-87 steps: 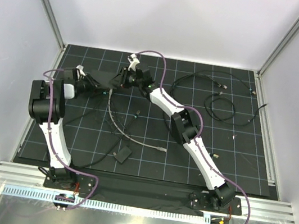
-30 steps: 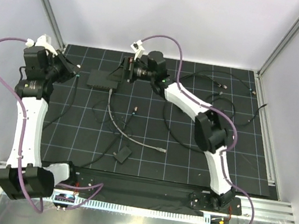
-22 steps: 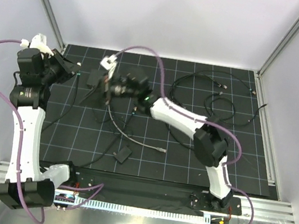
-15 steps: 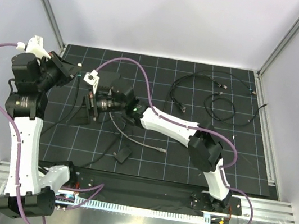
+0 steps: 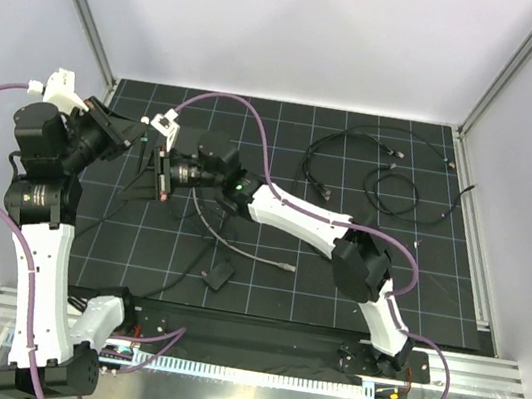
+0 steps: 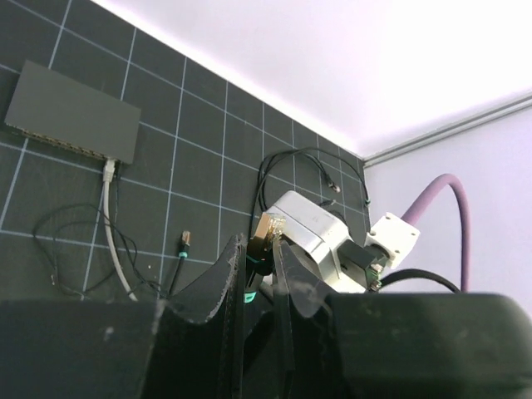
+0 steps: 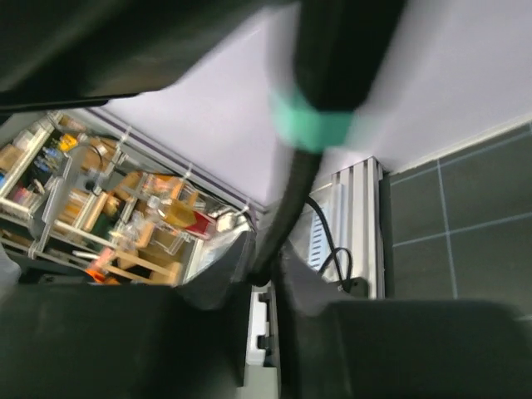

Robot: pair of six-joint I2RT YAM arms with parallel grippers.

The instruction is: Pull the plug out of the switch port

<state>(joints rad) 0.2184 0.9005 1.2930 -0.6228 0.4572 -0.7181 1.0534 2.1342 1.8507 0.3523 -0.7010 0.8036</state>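
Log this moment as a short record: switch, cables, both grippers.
switch: flat on the mat, no gripper on it
grey cable: one end plugged in at the switch's port edge
black cable: has a green band, held off the mat between the two grippers
left gripper: shut on black cable
right gripper: shut on black cable, facing the left gripper

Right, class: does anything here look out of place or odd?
Yes: a black cable with a green band hangs in mid-air, pinched in the left gripper's jaws. The switch lies flat, a grey cable plugged into it.
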